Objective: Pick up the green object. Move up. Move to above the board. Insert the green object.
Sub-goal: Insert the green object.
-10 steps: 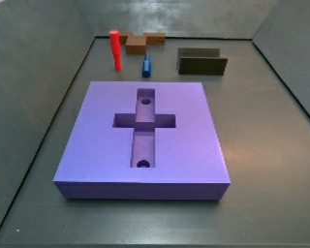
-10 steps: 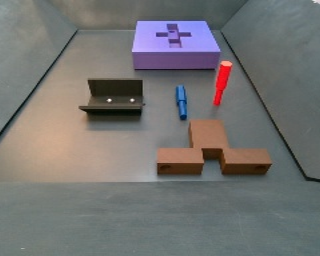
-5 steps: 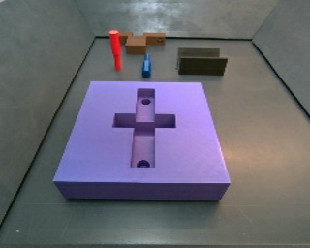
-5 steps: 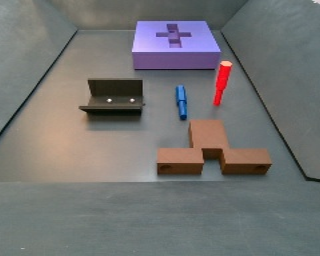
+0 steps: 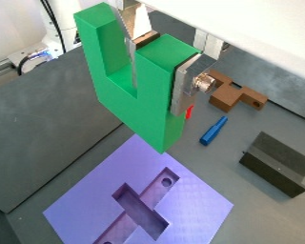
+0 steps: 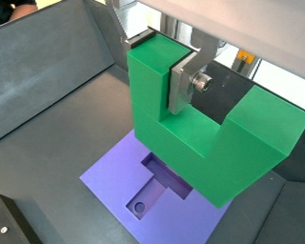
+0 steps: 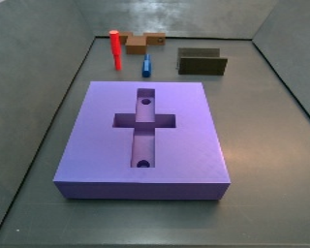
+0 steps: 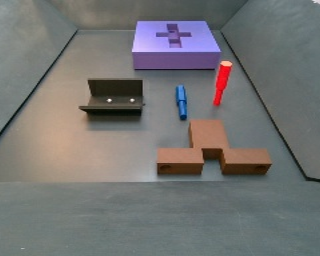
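Note:
In both wrist views the green object (image 5: 136,107) (image 6: 200,157), a bright green U-shaped block, hangs in the air. My gripper (image 5: 159,81) (image 6: 159,84) is shut on one of its two prongs, with a silver finger (image 5: 189,88) on the outer face and the other finger in the notch. Below it lies the board (image 5: 200,212) (image 6: 108,177), a large purple slab with a cross-shaped recess and two round holes. Both side views show the board (image 7: 106,145) (image 8: 152,48) on the floor, with neither gripper nor green object in view.
On the floor beyond the board are a standing red peg (image 7: 115,48) (image 8: 222,82), a blue peg (image 7: 146,66) (image 8: 180,100) lying on its side, a dark olive U-shaped block (image 7: 203,62) (image 8: 113,97) and a brown block (image 7: 144,41) (image 8: 214,150). Grey walls enclose the floor.

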Available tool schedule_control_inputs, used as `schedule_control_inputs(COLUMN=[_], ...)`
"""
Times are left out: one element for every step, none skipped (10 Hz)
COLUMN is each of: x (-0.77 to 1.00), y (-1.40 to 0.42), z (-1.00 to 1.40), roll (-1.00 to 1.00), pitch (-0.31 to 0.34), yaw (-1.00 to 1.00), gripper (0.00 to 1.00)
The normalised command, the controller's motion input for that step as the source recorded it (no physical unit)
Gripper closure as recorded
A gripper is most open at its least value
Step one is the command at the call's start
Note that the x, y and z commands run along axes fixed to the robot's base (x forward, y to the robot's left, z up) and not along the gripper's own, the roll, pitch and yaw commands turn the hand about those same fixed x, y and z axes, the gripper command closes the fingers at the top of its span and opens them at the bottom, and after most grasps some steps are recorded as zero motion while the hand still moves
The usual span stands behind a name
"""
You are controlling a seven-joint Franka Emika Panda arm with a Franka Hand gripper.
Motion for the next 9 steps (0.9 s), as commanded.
schedule_control_inputs(x=[0.0,0.0,0.01,0.17,0.22,0.45,0.61,0.38,0.05], y=[-0.04,-0.03,-0.22,-0.13,-0.25,-0.45,-0.44,-0.15,-0.09], z=[0.0,0.0,-0.04,-0.29,-0.48,-0.6,-0.66,-0.67,-0.6], roll=[0.0,0.0,0.0,-0.07,-0.13,-0.11,-0.08,-0.11,-0.22], pitch=[0.0,0.0,0.0,0.0,0.0,0.01,0.099,0.114,0.046], yaw=[0.0,0.0,0.0,-0.03,0.0,0.0,0.0,0.15,0.39], gripper=[1.0,1.0,1.0,1.0,1.0,1.0,1.0,1.0,1.0])
